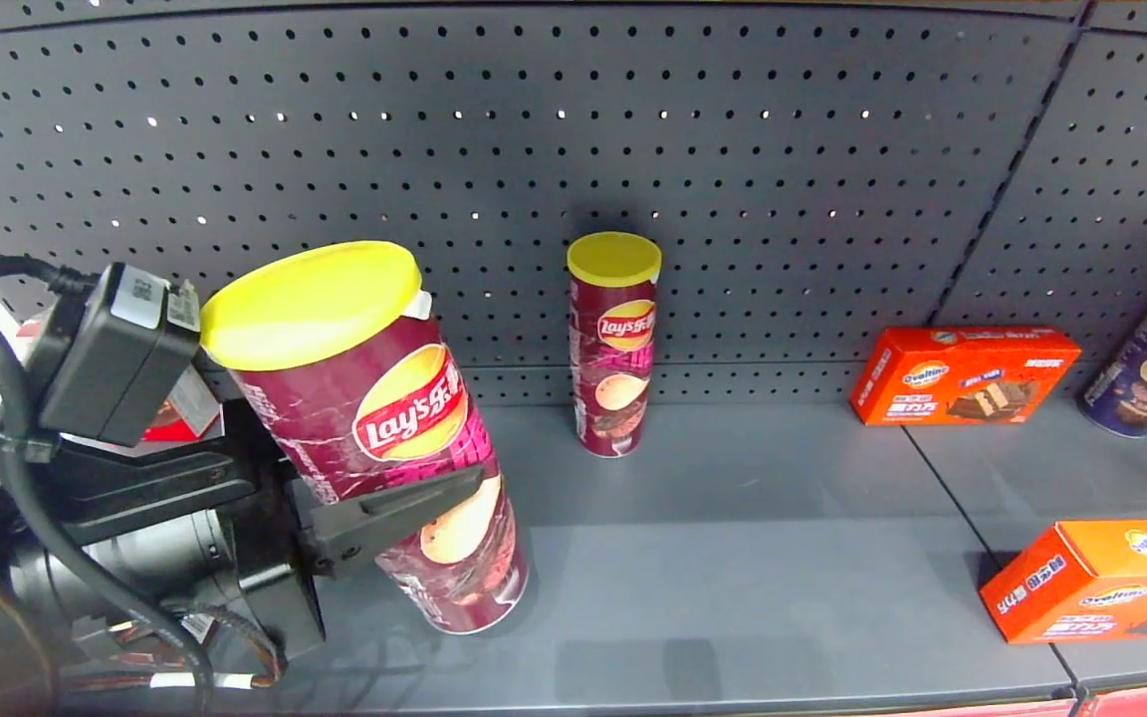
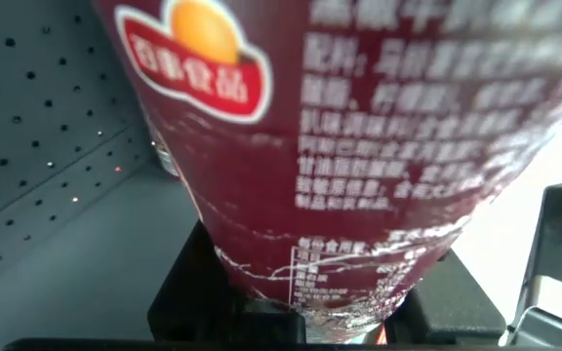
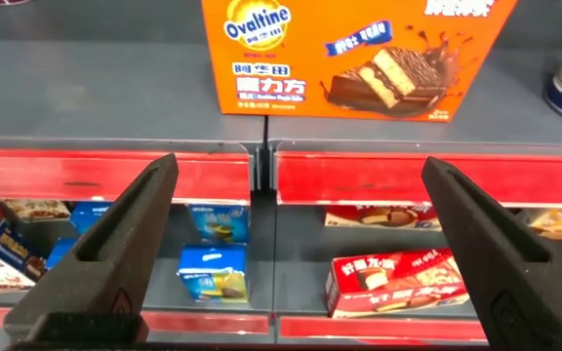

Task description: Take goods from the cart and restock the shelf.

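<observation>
The left gripper [image 1: 389, 498] is clamped around a tilted chips can [image 1: 374, 418] at the near left of the shelf [image 1: 753, 558], one dark finger [image 1: 404, 513] lying across the can's front. In the head view the can's yellow lid is seen leaning left and its base sits low at the shelf board, though contact cannot be judged. In the left wrist view the can's printed rear side [image 2: 359, 166] is seen close up, with the pegboard [image 2: 27, 127] beyond it. A second can [image 1: 613, 344] stands upright far back at the middle. A far orange box [image 1: 962, 373] and a near orange box [image 1: 1101, 578] lie to the right. The right gripper [image 3: 296, 253] is held wide open with nothing between its fingers [image 3: 105, 263], just before the near orange box [image 3: 359, 54]; under it red edge strips [image 3: 408, 175] and a lower tier with blue packs [image 3: 213, 273] are shown.
</observation>
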`<state>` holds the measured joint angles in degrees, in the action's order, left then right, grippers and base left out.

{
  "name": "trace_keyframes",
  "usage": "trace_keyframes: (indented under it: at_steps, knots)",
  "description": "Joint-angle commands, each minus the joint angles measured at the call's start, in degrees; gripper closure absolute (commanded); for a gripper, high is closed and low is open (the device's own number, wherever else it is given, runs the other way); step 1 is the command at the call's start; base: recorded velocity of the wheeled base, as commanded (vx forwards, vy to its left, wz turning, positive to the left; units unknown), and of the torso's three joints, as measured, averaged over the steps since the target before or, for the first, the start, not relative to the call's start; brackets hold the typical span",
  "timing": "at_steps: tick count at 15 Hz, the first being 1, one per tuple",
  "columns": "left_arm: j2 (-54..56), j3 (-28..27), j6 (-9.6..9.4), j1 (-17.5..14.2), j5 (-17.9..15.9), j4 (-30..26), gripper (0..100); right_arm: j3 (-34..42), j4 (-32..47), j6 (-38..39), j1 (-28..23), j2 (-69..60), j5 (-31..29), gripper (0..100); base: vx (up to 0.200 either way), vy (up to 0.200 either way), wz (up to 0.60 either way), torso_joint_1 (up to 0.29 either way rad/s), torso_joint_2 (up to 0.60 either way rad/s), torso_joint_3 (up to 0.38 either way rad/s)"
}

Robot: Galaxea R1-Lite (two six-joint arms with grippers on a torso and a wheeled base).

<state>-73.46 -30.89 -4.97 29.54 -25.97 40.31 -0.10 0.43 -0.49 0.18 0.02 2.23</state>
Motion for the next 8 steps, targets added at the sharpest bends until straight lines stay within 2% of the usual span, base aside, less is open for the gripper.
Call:
trace_keyframes:
  at_steps: [1,2,4,5,6,8]
  knots:
    - [0.86,0.39,-2.15,0.08,1.01,-0.15,100,0.01,-0.08,-0.04,0.08,-0.02,0.05,0,0.000,0.000,0.00,0.000,0.00,0.000]
    - [0.77,0.22,-3.29,0.26,1.80,-0.32,100,0.01,0.01,-0.04,0.08,-0.02,0.05,0,0.000,0.000,0.00,0.000,0.00,0.000]
    - [0.77,-0.13,-3.38,0.26,3.20,-0.15,100,-0.69,-0.25,-1.27,0.08,-0.02,1.72,0,0.000,0.000,0.00,0.000,0.00,0.000]
    - [0.77,-0.57,-3.38,0.26,3.64,-0.15,100,-3.95,0.01,-1.89,0.34,0.33,3.75,0,0.000,0.000,0.00,0.000,0.00,0.000]
    - [0.86,-1.28,-3.38,0.35,4.26,-0.41,100,-18.71,0.98,-1.18,0.43,17.38,11.04,0,0.000,0.000,0.00,0.000,0.00,0.000]
    - [0.60,-1.54,-3.20,-0.01,4.26,-0.41,100,-18.10,-1.48,-3.56,2.81,18.87,14.91,0,0.000,0.000,0.00,0.000,0.00,0.000]
